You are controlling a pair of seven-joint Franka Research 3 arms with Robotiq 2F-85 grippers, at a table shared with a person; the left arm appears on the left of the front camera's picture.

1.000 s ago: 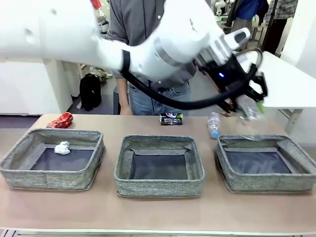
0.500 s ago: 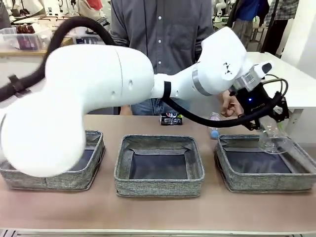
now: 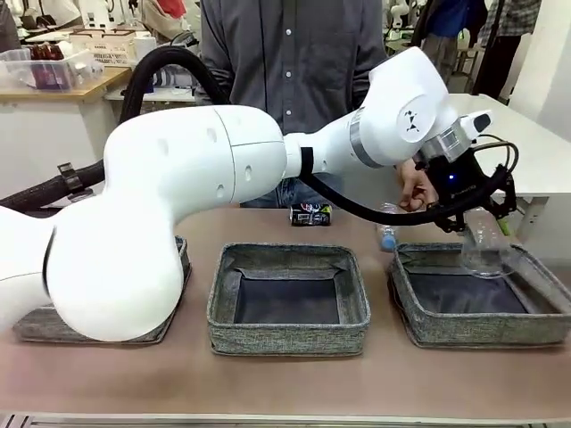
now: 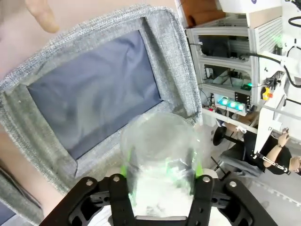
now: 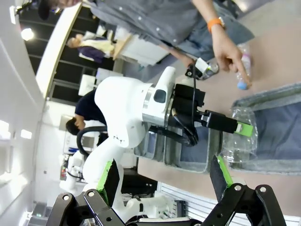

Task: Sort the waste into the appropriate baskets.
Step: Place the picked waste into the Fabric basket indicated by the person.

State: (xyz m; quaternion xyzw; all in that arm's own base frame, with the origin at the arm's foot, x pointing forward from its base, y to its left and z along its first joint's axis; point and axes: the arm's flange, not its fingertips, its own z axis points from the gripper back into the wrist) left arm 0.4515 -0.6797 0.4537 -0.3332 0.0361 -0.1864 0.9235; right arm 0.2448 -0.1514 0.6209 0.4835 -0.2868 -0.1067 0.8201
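The clear plastic cup (image 3: 486, 247) hangs over the far edge of the right basket (image 3: 482, 332), mouth down. My left gripper (image 3: 482, 219) has reached across and is shut on the cup. In the left wrist view the cup (image 4: 160, 146) sits between my green pads above the basket's dark bottom (image 4: 94, 94). My right gripper (image 5: 164, 181) is open with nothing between its fingers; its view takes in the cup (image 5: 237, 139) from afar. A water bottle (image 3: 385, 227) and a dark printed can (image 3: 310, 214) lie behind the baskets. The middle basket (image 3: 287, 334) holds nothing.
A person stands at the far side, one hand (image 3: 412, 192) down by the bottle. My left arm's big white body (image 3: 178, 196) covers most of the left basket (image 3: 27, 325). Free table lies in front of the baskets.
My left arm has swung right with the cup, from above the table behind the baskets to over the right basket. In the last half second it barely shifted.
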